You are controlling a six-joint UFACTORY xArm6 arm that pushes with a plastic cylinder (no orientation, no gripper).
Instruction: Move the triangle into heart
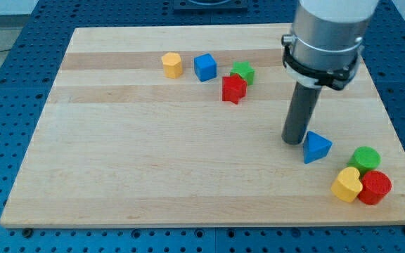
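A blue triangle (316,147) lies on the wooden board at the view's right. My tip (293,141) rests on the board just left of it, touching or nearly touching its left edge. A yellow heart (346,185) lies below and to the right of the triangle, near the board's bottom right corner, a small gap away from it.
A green round block (365,159) and a red round block (375,187) sit against the yellow heart. Near the view's top lie a yellow hexagon-like block (172,65), a blue cube (204,67), a green star (242,72) and a red star (233,89).
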